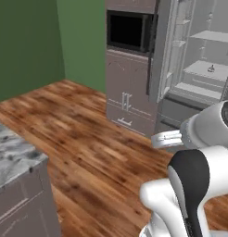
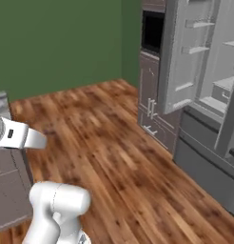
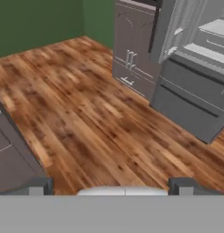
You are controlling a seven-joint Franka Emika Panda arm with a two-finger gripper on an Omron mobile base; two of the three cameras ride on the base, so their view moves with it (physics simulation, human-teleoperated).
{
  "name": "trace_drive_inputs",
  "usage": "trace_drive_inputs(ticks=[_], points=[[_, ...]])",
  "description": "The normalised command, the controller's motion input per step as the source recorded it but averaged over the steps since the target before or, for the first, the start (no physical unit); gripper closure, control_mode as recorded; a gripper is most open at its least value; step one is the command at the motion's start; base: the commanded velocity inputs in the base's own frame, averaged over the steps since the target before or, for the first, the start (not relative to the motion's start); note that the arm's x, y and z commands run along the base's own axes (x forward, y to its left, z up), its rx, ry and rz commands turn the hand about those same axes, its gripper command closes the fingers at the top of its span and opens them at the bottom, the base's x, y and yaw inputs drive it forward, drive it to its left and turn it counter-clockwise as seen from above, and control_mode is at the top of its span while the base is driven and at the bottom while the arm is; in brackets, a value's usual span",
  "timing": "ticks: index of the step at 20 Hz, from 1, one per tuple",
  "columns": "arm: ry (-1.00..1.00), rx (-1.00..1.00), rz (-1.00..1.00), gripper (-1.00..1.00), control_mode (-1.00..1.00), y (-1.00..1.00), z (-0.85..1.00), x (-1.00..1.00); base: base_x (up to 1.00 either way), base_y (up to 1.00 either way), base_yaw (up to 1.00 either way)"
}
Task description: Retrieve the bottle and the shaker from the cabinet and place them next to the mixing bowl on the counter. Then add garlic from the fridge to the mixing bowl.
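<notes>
Fridge (image 1: 199, 60): tall grey unit, standing at the far right of the room, doors swung open. Pale interior with white shelves visible; a small dark-and-pale item sits on a middle shelf (image 1: 211, 69), too small to identify. The open left door (image 2: 188, 57) carries racks on its inner face. Grey lower drawer front (image 3: 189, 102) sits below the open compartment, closed.

Tall mauve-brown cabinet column (image 1: 127, 83): just beside the fridge, on its left. Holds a black-fronted built-in oven or microwave (image 1: 129, 31) near the top, two short vertical grey handles (image 1: 126, 101) lower down, and one horizontal grey handle below them.

Counter (image 1: 11, 155): grey marbled stone with dark veins, corner visible at the lower left of the left base view, well apart from the fridge. Mauve-brown drawer fronts beneath it.

Floor (image 3: 95, 118): brown wood planks, spanning the space between counter and fridge.

Walls (image 2: 57, 43): green.

Gripper (image 3: 114, 186): two dark fingertips (image 3: 38, 185) rise at the bottom of the hand view, set wide apart, with nothing between them. It is held above the floor, pointed toward the fridge and cabinet column.

Arm (image 1: 194, 185): white with a dark joint, at the lower right of the left base view.
</notes>
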Motion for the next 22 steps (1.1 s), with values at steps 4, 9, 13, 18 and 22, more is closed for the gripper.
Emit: trace_drive_inputs(ticks=[4, 9, 13, 18, 22], points=[[0.00, 0.00, 0.00, -1.00, 1.00, 0.00, 0.00, 0.00, 1.00, -0.42, -0.27], [0.00, 0.00, 0.00, -1.00, 1.00, 0.00, 0.00, 0.00, 1.00, -0.13, -0.44], [0.00, 0.00, 0.00, -1.00, 1.00, 0.00, 0.00, 0.00, 1.00, 0.34, -0.52], [0.00, 0.00, 0.00, -1.00, 1.00, 0.00, 0.00, 0.00, 1.00, 0.72, -0.56], [0.00, 0.00, 0.00, -1.00, 1.00, 0.00, 0.00, 0.00, 0.90, 0.16, -0.60]])
